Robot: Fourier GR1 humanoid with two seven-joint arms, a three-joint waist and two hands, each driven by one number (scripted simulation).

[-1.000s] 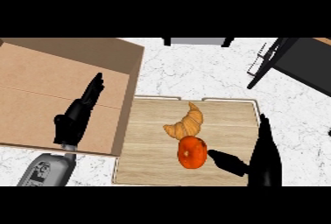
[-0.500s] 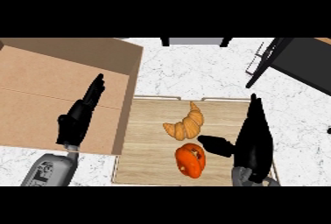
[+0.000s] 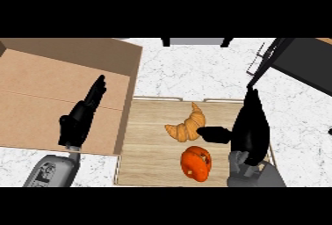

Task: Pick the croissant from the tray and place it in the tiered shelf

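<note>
Since the earlier frame the right hand (image 3: 250, 125) has advanced up the frame along the right side of the light wooden tray (image 3: 152, 162); its thumb now reaches leftward and sits just beside the lower end of the golden-brown curved croissant (image 3: 187, 125). Its fingers are straight and extended toward the top of the frame, holding nothing. The croissant lies on the tray's upper centre. The orange bell pepper (image 3: 196, 163) lies below it, lower centre of the frame, apart from the hand. The left hand (image 3: 81, 118) rests at the left, fingers relaxed and pointing up, over the flat brown cardboard box (image 3: 45, 88). The black tiered shelf (image 3: 292, 61) occupies the upper right corner.
</note>
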